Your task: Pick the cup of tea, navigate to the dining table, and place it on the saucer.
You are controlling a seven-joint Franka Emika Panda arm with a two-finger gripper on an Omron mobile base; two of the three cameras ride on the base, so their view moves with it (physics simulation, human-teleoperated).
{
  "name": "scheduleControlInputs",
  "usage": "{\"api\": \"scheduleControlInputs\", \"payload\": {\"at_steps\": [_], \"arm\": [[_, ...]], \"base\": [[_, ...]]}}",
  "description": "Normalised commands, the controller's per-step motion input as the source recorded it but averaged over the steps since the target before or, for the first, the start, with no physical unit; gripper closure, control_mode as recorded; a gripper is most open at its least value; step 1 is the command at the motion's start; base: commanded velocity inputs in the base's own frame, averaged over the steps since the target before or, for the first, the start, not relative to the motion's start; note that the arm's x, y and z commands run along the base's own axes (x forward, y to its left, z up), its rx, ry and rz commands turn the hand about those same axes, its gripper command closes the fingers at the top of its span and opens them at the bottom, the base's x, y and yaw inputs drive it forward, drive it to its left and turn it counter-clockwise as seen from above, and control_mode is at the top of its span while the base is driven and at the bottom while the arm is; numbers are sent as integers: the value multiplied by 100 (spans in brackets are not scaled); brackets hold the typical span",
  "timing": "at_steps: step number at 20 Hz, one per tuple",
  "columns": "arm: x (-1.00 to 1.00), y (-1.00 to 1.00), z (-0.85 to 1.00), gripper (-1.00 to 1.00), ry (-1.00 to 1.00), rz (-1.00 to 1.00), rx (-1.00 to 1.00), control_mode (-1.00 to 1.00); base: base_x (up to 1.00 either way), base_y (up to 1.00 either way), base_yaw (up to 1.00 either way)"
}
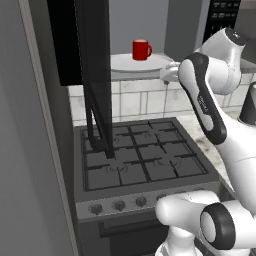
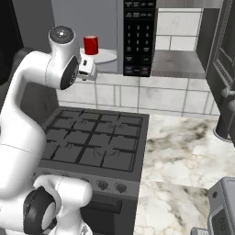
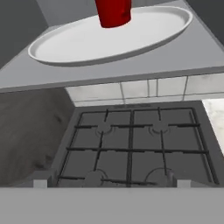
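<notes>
A: Cup of tea [image 1: 141,50] location?
B: Upright on the large white plate [image 1: 150,65], on the raised ledge behind the stove [image 1: 142,157].
A: Gripper [image 2: 86,68] status?
B: Positioned just before the ledge edge, apart from the cup. Jaw state: cannot tell.
A: Why there?
B: Probably because the ledge height requires a level, frontal approach.

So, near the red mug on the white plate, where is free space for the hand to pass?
The large white plate is bare on both sides of the cup of tea. The grey shelf strip before the plate is free. Crowded: the dark open door stands left, the black control panel right.
</notes>
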Motion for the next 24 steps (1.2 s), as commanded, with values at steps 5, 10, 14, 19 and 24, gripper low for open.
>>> {"api": "scheduleControlInputs", "payload": {"at_steps": [5, 10, 14, 19, 24], "arm": [[47, 7, 37, -100, 0, 1, 4, -100], [56, 7, 8, -100, 0, 7, 0, -100], [45, 14, 0, -100, 0, 14, -1, -100], [25, 17, 0, -100, -2, 14, -8, -100], [20, 1, 0, -100, -5, 9, -13, -100]], "base": [[0, 0, 0], [0, 0, 0], [0, 0, 0], [0, 0, 0], [0, 0, 0]]}}
